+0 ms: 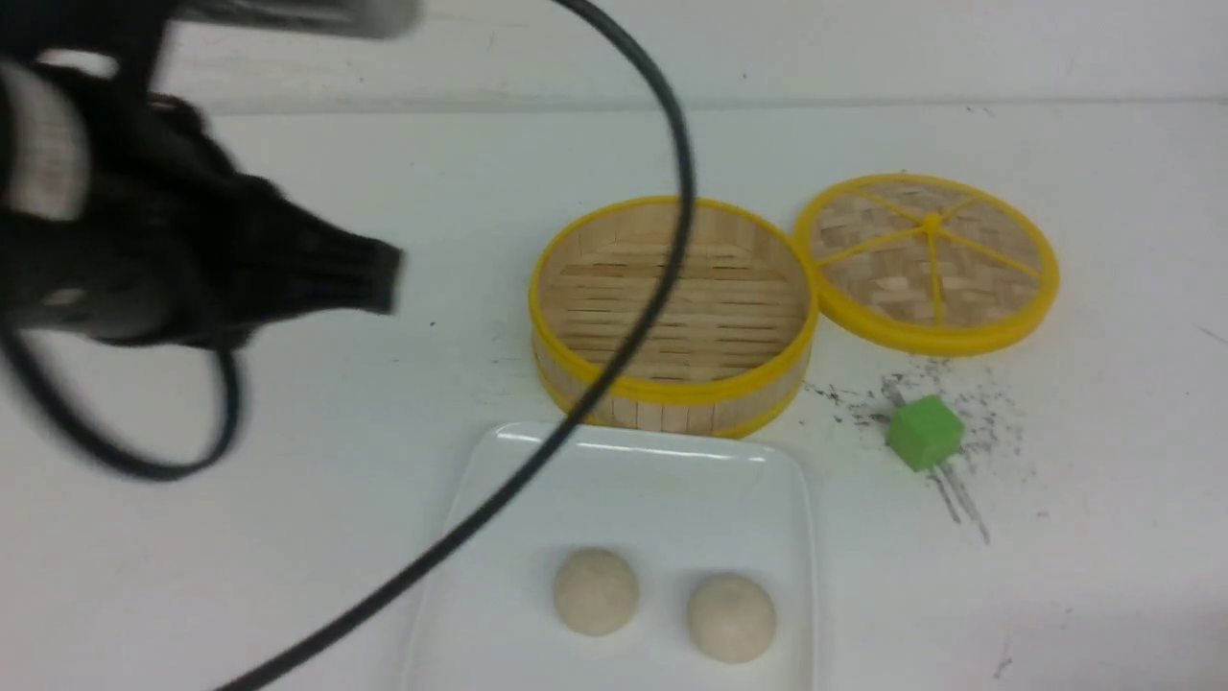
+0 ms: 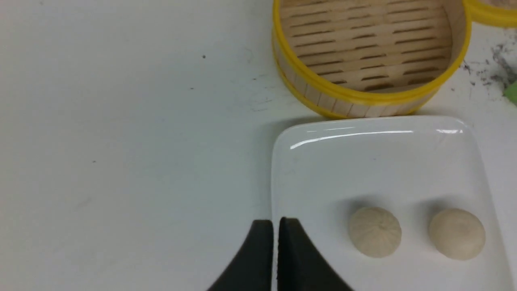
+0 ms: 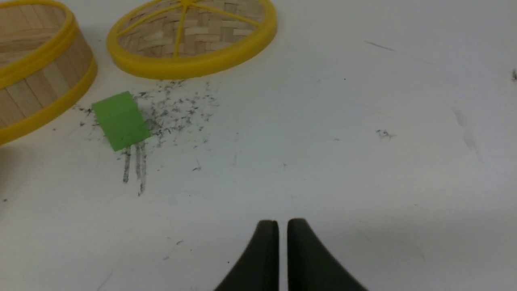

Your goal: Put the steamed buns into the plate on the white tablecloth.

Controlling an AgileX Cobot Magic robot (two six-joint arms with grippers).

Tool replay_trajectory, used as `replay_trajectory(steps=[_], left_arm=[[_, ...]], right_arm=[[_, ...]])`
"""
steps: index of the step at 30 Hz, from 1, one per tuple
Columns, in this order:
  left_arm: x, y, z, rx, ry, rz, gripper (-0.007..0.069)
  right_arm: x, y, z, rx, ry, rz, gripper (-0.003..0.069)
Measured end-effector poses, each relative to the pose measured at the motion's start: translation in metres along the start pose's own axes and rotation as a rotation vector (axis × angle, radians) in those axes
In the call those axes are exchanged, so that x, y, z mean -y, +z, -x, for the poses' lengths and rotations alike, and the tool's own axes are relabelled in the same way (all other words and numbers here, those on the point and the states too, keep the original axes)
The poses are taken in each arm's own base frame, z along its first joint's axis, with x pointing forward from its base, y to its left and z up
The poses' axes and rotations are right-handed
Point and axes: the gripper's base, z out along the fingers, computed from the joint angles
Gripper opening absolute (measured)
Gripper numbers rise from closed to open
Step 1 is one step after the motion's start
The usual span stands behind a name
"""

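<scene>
Two cream-white steamed buns [image 1: 596, 590] [image 1: 731, 617] lie side by side in the near half of the glossy white plate [image 1: 633, 489], which rests on the white tablecloth [image 1: 288, 537]. The left wrist view shows the same buns [image 2: 375, 231] [image 2: 457, 233] on the plate [image 2: 363, 161]. My left gripper [image 2: 276, 222] hangs over the plate's left edge, apart from the buns, shut with only a slit between its black fingers. It shows blurred and raised at the left [image 1: 389, 278]. My right gripper [image 3: 282, 223] is shut over bare cloth, holding nothing; it is outside the front view.
An empty yellow-rimmed bamboo steamer [image 1: 672, 392] stands just behind the plate, its lid [image 1: 927, 259] lying to the right. A green cube [image 1: 924, 433] sits among black smudges right of the plate. A black cable [image 1: 614, 374] loops across the front view.
</scene>
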Motion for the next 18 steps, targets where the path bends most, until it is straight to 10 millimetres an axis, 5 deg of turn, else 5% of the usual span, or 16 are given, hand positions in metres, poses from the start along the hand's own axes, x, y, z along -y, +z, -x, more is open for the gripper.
replay_trajectory(steps=[7, 14, 18], left_arm=[[-0.032, -0.049, -0.026, 0.053, -0.051, 0.008, 0.0041], [-0.05, -0.057, -0.064, 0.065, -0.056, 0.003, 0.0044], [-0.059, -0.049, -0.101, 0.033, -0.081, -0.007, 0.0049]], right_arm=[[0.0, 0.0, 0.0, 0.0, 0.001, -0.003, 0.0061], [0.0, 0.0, 0.0, 0.0, -0.04, -0.003, 0.0065], [0.0, 0.0, 0.0, -0.003, -0.15, -0.003, 0.0073]])
